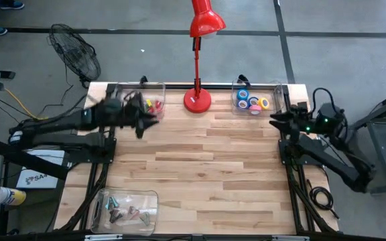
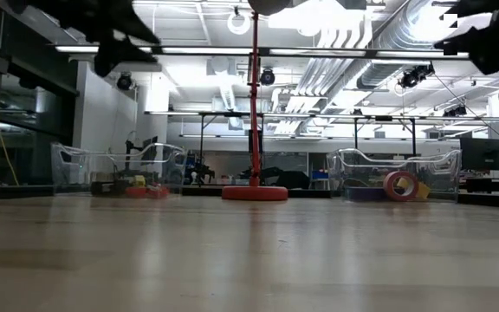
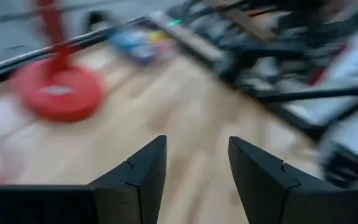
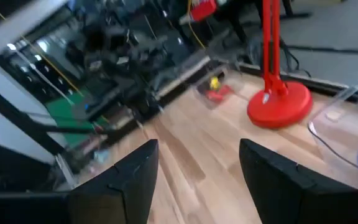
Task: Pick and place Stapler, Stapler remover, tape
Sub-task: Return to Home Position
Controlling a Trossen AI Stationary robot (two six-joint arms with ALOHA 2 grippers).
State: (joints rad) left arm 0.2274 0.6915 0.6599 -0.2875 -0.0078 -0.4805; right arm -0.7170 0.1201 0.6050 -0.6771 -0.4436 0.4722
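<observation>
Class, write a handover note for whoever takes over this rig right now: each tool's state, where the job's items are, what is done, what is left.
Left tool: open, empty, raised beside the top-left bin.
Right tool: open, empty, raised at the table's right edge.
Tape rolls: in the top-right bin.
Small yellow and red items: in the top-left bin, too small to identify.
Small greyish items: in the bottom-left bin.
Done: sorting looks finished.
Left: probably only parking both arms.
</observation>
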